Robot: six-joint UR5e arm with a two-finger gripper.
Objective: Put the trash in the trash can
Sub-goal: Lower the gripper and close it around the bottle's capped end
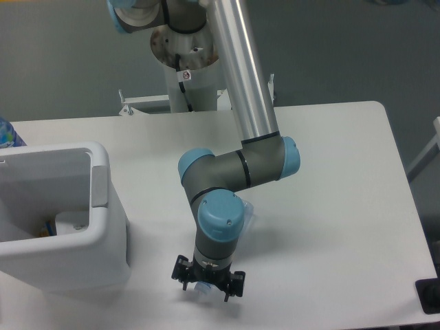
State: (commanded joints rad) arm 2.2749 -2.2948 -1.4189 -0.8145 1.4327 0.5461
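Observation:
My gripper [206, 283] points down over the table's front edge, a little right of the trash can [103, 206]. It is open over the trash, a crushed clear bluish plastic bottle [203, 288]. Only a small pale blue piece of the bottle shows between the black fingers; the wrist hides the rest. The trash can is a large white bin at the left with its open top facing up. Something small and yellowish lies inside it. A pale, crumpled-looking scrap [246, 212] peeks out beside the blue wrist cap. I cannot tell what it is.
The arm's silver tube and grey elbow [237, 168] reach down over the middle of the table from the base [187, 48] at the back. A blue object [5, 134] sits at the far left edge. A black block [430, 295] is at the front right corner.

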